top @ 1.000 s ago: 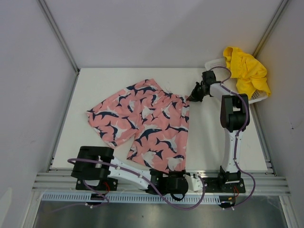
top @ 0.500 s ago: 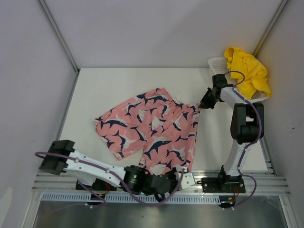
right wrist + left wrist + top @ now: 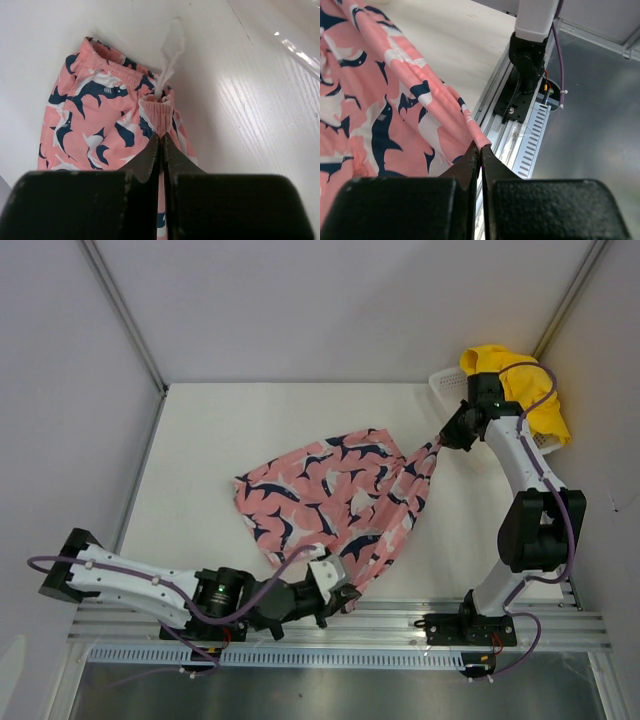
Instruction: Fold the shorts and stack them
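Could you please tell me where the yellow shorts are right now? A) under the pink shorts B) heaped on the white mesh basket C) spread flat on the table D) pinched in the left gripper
B: the yellow shorts lie bunched on the white mesh basket at the far right corner, apart from the pink shorts.

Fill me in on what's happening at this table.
Both arms are handling the pink fabric shorts with the navy-and-white print. The right gripper is shut on the waistband at the far right, and the left gripper is shut on a hem at the near edge, stretching the cloth between them. The yellow shorts lie heaped on the white plastic mesh basket, not yet folded.
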